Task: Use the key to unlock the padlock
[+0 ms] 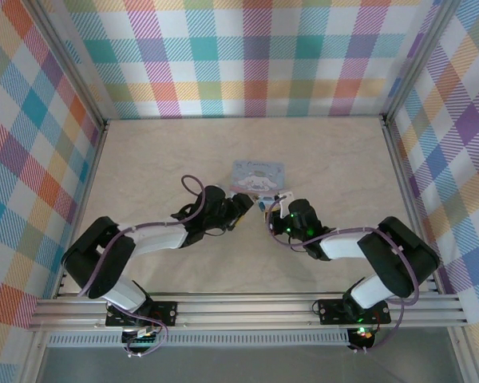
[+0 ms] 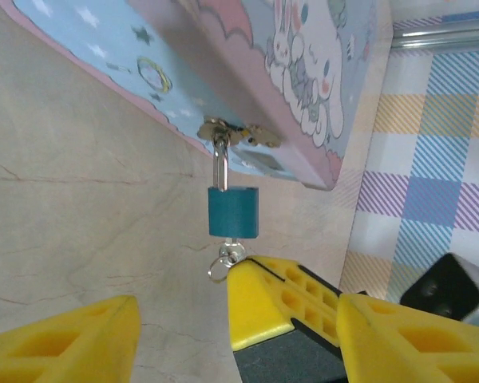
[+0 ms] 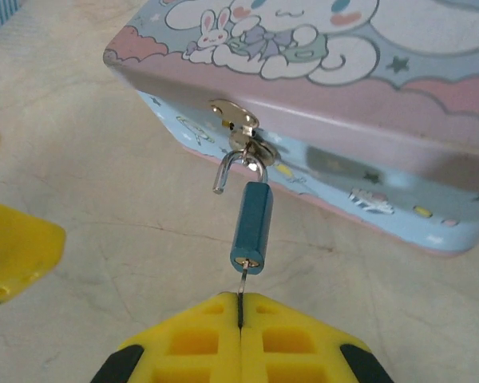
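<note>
My right fingers (image 3: 199, 331) pinch the key (image 3: 241, 281); left fingers (image 2: 64, 343) gape, so tugging could drag padlock (image 3: 252, 223) and tin (image 3: 319, 104).

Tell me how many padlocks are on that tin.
1. The padlock hangs from the tin's front hasp, its key pinched by the right end effector. Other sides are hidden.

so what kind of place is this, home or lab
Probably a robot test cell, not a home: plaid walls box in a pale tabletop, and an aluminium rail carries two robot arms.
</note>
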Controlling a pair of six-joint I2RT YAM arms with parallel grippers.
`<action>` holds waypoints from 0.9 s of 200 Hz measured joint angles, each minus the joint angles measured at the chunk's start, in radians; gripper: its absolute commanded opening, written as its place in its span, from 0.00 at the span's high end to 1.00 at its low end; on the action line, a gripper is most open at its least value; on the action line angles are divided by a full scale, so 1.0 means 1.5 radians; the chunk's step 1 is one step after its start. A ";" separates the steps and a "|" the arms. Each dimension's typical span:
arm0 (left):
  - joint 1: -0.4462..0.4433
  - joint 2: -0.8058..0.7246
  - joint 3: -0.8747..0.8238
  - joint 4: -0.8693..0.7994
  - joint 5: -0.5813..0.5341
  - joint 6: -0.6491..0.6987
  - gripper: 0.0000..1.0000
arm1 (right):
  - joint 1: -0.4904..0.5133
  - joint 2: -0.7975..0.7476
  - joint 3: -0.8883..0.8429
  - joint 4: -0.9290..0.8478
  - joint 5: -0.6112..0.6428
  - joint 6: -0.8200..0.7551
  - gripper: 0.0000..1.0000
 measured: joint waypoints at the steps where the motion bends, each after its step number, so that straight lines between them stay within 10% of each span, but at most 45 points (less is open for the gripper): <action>1: 0.001 -0.002 0.000 -0.003 0.000 0.002 0.34 | 0.000 0.000 0.000 0.000 -0.001 0.002 1.00; 132: 0.142 -0.066 0.065 -0.235 0.013 0.185 0.27 | -0.043 0.097 -0.026 0.077 -0.094 0.297 1.00; 180: 0.151 -0.007 0.184 -0.307 0.013 0.276 0.25 | -0.047 0.085 -0.026 0.079 -0.109 0.299 0.75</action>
